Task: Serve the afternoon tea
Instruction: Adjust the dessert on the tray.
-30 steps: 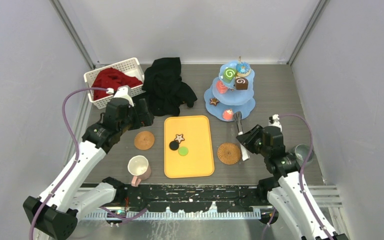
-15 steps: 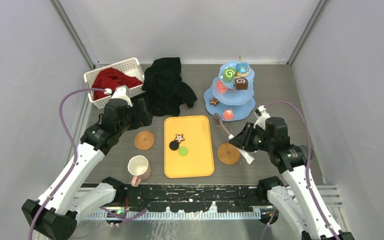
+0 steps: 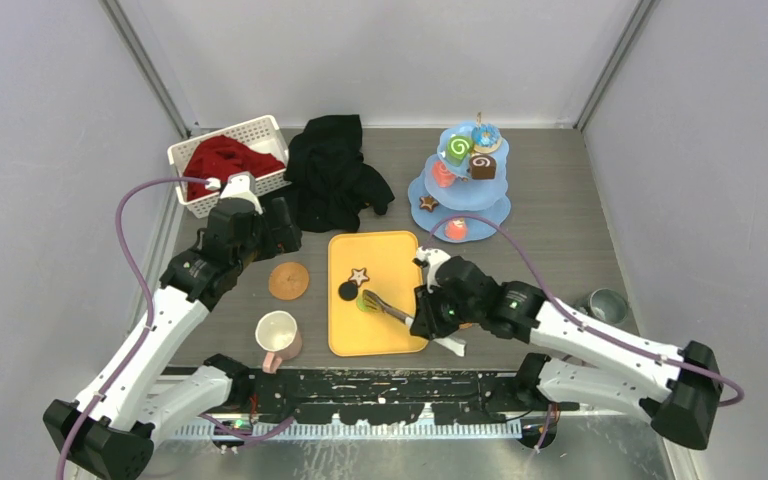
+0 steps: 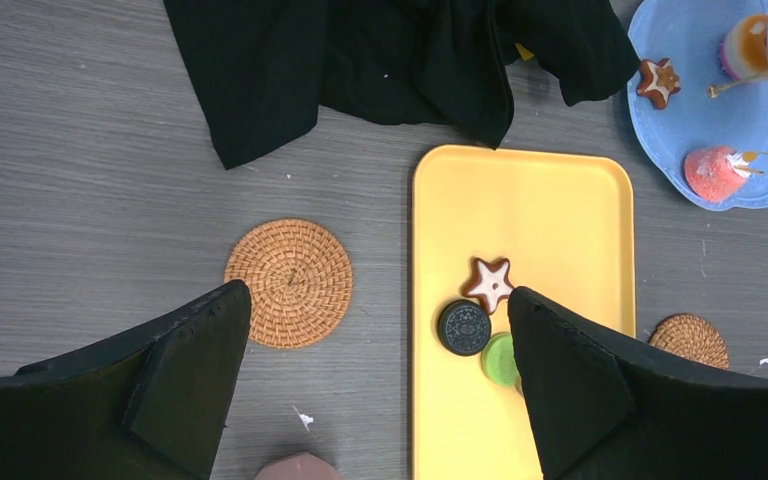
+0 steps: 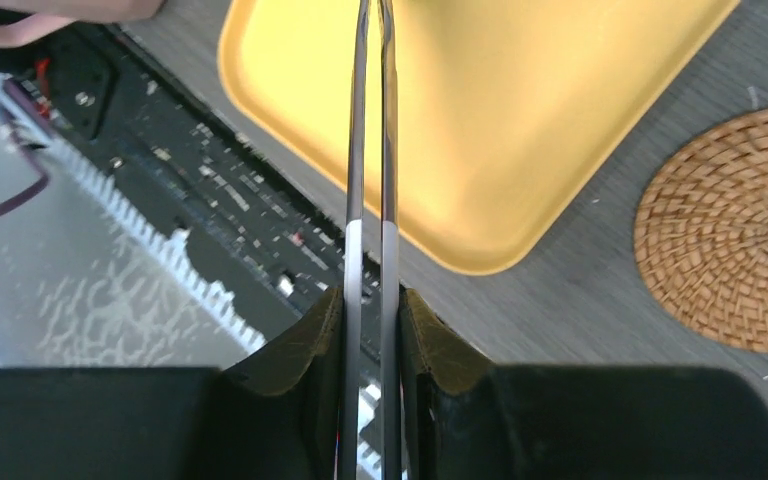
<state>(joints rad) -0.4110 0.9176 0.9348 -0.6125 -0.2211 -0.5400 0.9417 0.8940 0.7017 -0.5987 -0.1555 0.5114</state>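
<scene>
The pale-blue three-tier stand (image 3: 480, 208) holds several toy sweets at the back right. On the orange-yellow tray (image 3: 390, 260) lie a star cookie (image 3: 359, 275), a black round cookie (image 3: 348, 291) and a green round sweet (image 3: 367, 301). My right gripper (image 3: 426, 316) is shut on metal tongs (image 3: 392, 311), whose tips reach the green sweet. In the right wrist view the tongs (image 5: 372, 150) run out over the tray (image 5: 480, 120). My left gripper (image 3: 288, 228) hovers open and empty left of the tray. The pink-handled cream mug (image 3: 278, 335) stands front left, the grey metal mug (image 3: 605, 303) far right.
A black cloth (image 3: 335, 175) lies behind the tray, next to a white basket (image 3: 260, 130) with red cloth. One woven coaster (image 3: 288, 280) lies left of the tray. Another coaster (image 5: 730, 230) lies to the right of the tray, under my right arm.
My right arm has swung left with the tongs, from beside the stand to over the tray, bringing the tips to the green sweet. The left arm has barely moved.
</scene>
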